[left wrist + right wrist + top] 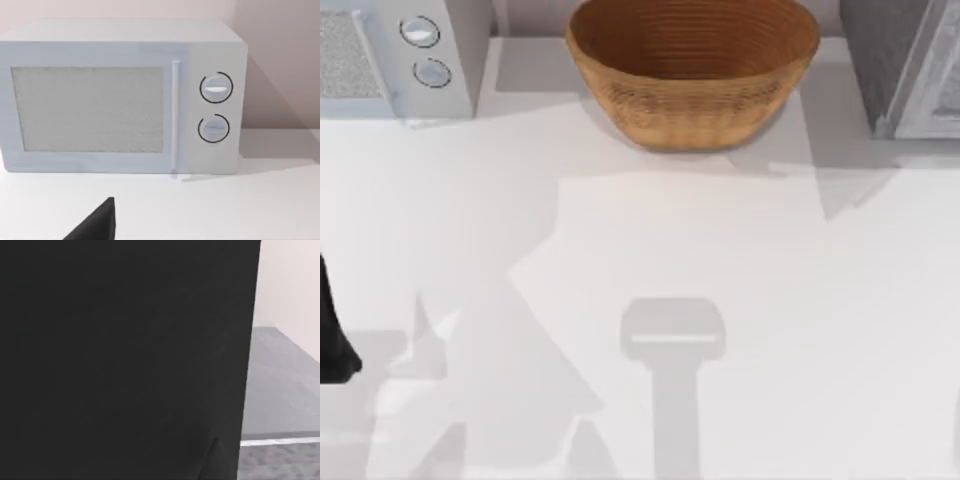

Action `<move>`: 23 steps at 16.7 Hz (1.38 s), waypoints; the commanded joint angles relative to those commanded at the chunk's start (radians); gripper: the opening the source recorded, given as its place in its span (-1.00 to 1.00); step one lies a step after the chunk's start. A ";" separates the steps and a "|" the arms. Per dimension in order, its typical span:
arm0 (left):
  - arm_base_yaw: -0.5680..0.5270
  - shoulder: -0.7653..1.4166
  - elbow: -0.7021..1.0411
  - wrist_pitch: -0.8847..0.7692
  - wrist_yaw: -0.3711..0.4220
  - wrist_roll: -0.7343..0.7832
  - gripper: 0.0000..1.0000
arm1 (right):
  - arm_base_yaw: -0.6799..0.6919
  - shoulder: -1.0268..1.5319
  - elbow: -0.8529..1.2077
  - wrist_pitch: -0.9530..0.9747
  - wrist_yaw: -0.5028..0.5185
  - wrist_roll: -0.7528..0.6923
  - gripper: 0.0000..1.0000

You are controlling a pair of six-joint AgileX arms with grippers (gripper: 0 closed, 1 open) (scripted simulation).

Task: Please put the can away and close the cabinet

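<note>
Currently left arm (335, 330) parked at worktop (740, 300) left edge; gripper state cannot tell. Basket (692, 75) rear centre, microwave (120, 97) rear left.

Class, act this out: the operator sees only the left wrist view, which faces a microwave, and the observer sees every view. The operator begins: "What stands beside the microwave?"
Observer: A woven basket stands to the right of the microwave, at the back of the table.
Operator: Is there anything past the basket?
Observer: A grey cabinet is in the back right corner.
Operator: Where is my left arm?
Observer: The left arm is at the table's left edge, toward the front.
</note>
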 joint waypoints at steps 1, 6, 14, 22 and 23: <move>0.000 0.000 0.000 0.000 0.000 0.000 1.00 | 0.092 -0.004 -0.003 -0.003 0.095 0.000 1.00; 0.000 0.000 0.000 0.000 0.000 0.000 1.00 | 0.494 -0.032 -0.032 -0.014 0.508 -0.003 1.00; 0.000 0.000 0.000 0.000 0.000 0.000 1.00 | 0.691 -0.055 -0.057 -0.018 0.706 -0.009 1.00; 0.000 0.000 0.000 0.000 0.000 0.000 1.00 | 0.614 0.029 0.022 0.004 0.673 -0.020 1.00; 0.000 0.000 0.000 0.000 0.000 0.000 1.00 | 0.601 0.054 0.038 0.010 0.660 -0.020 1.00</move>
